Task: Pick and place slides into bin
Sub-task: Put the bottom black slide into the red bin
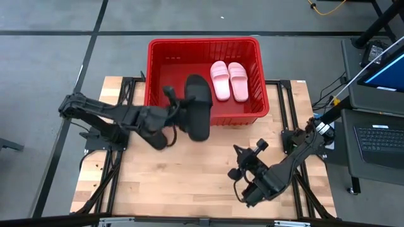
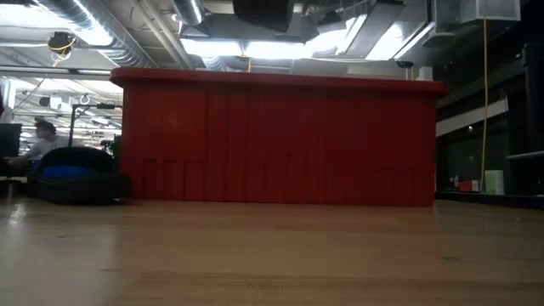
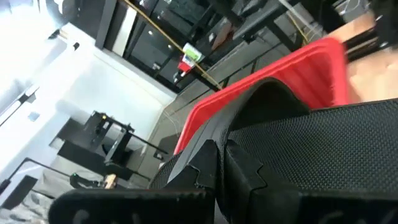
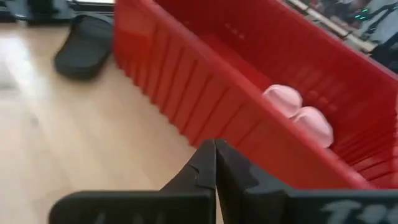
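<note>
The red bin (image 1: 203,118) stands at the table's far side, with two pale pink slides (image 1: 228,80) lying side by side on its floor at the right. My left gripper (image 1: 178,113) is shut on a black slide (image 1: 199,107) that it holds over the bin's near wall. The slide's dark end shows above the rim in the low view (image 2: 263,10). A second black slide (image 4: 84,37) lies on the table beside the bin's near left corner. My right gripper (image 4: 214,163) is shut and empty, above the table's near right part (image 1: 240,154). My left gripper holds the black slide by its left long edge (image 1: 188,112), about midway along it. It comes level from the table's left, with the fingers across the slide. The slide's textured face (image 3: 311,143) lies against the fingers (image 3: 242,186). It is lifted clear, with its far end over the bin.
The red bin's near wall (image 2: 280,140) rises straight from the wooden table (image 1: 189,170). A dark low object (image 2: 76,174) lies at table level left of the bin. A desk with a laptop (image 1: 379,139) stands past the table's right edge.
</note>
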